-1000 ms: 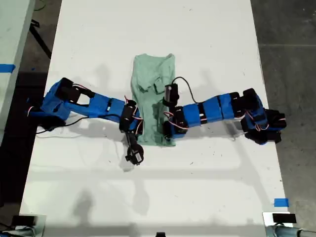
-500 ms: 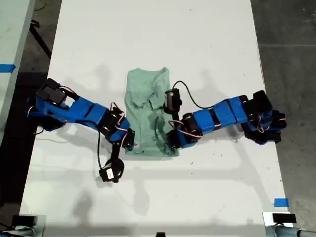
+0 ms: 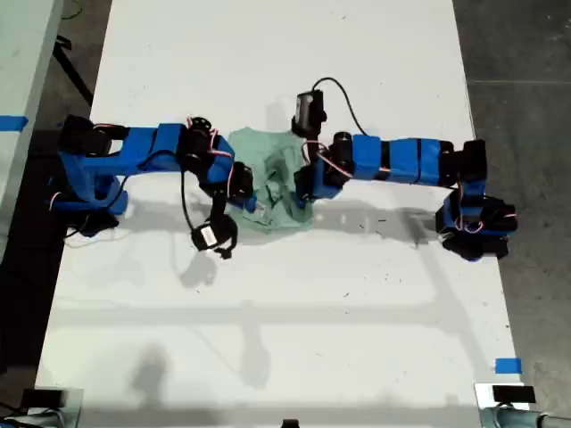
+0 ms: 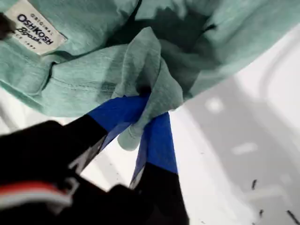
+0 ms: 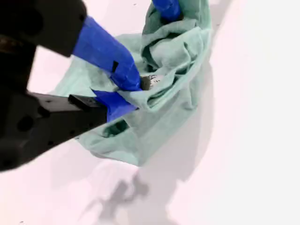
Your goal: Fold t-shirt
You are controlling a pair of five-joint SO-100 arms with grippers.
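On the worktop (image 3: 357, 53) your first gripper (image 4: 143, 124) and second gripper (image 5: 123, 91) have fingers clamped on the t-shirt (image 3: 272, 183); uneven pulling could bunch it further.

exterior view: high above, looking straight down on the whole counter (image 3: 357, 339).
wrist views: each close along its pincer.
shared: the t-shirt (image 3: 272, 183) (image 4: 93, 70) (image 5: 154, 112).

White table (image 3: 357, 339), grey floor (image 3: 526, 107)

Legible marking: one sewn label.
White label (image 4: 33, 26) on the t-shirt (image 4: 93, 61) reads "ORIGINAL OSHKOSH"; lower lines unreadable.
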